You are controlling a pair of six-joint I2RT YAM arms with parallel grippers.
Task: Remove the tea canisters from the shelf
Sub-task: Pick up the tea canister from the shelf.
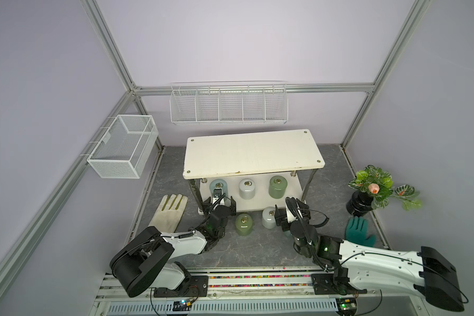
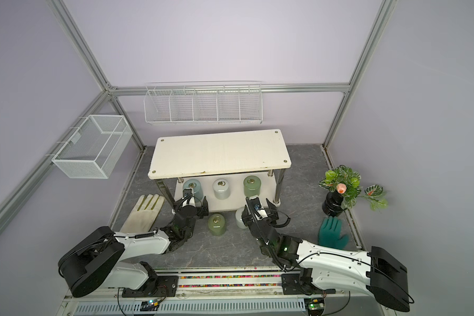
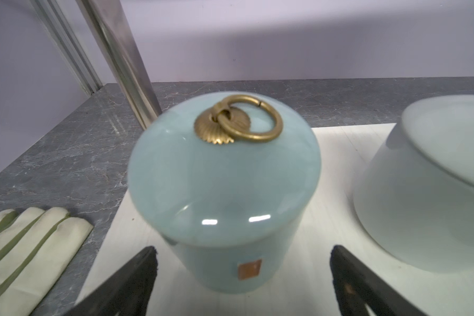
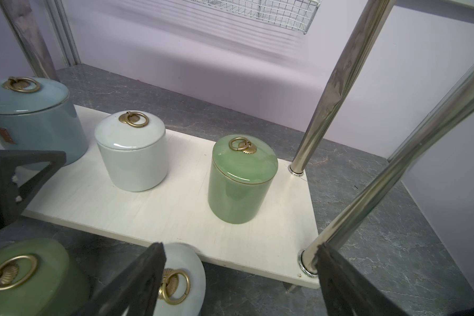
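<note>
My left arm lies low, elbow folded out to the left, forearm nearly level, wrist pointed into the lower tier at the left end of the shelf. The left gripper is spread wide there. Its fingers stand either side of the blue canister near its base. In the wrist view I see a gap between each finger and the glaze, so nothing is gripped. The blue canister sits upright on the lower board. The white canister is beside it in the middle and the green canister is toward the right end, all three apart from one another.

My right arm has its elbow folded far out to the right, and the forearm slants back in toward the shelf's right front leg. The right gripper is open too and holds nothing. It hangs just in front of the lower board, one finger above the loose white canister. That one and the loose green canister stand on the grey tabletop just in front of the shelf.
</note>
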